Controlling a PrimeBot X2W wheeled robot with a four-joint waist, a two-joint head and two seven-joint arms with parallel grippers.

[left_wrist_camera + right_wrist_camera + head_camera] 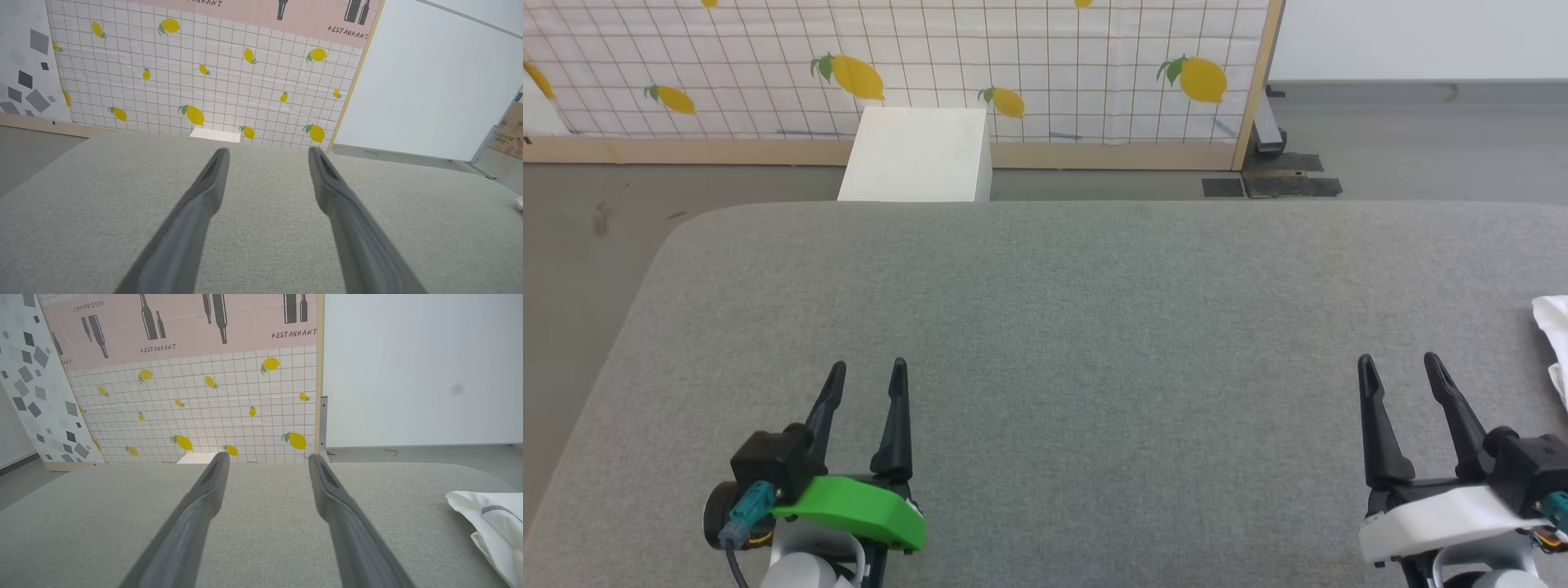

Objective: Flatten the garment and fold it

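We face a broad grey padded desk (1045, 327). The white garment (1556, 343) lies bunched at its right side, near our right claw (1397, 359). That claw and our left claw (868, 366) hover wide, holding nothing. We should reach right first, pinch a stitched hem, then draw the cloth to centre.

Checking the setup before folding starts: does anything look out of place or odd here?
Yes: the garment lies crumpled at the far right of the grey surface, mostly cut off in the head view, beyond the open right end effector.
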